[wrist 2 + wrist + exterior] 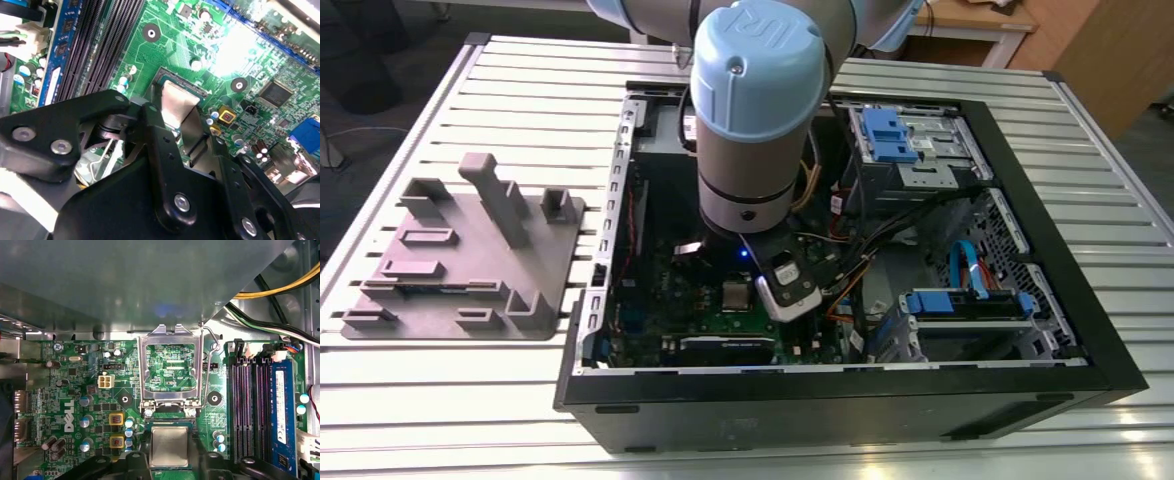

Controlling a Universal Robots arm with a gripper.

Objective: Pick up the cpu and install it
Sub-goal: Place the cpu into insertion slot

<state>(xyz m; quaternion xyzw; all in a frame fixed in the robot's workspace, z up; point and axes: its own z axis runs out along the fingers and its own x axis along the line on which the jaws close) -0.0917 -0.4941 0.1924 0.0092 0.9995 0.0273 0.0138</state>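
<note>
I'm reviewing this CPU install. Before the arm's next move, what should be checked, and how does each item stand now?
1. Metal frame stands up and open behind the socket: ok.
2. Wire lever is raised and off the socket: ok.
3. Chip lies in the socket opening with its edges parallel to it: ok.
4. Chip seated fully flat: cannot tell.
5. Gripper sits at the chip; whether it is holding the chip: cannot tell.
6. Yellow and black cables lie apart from the socket: ok.
</note>
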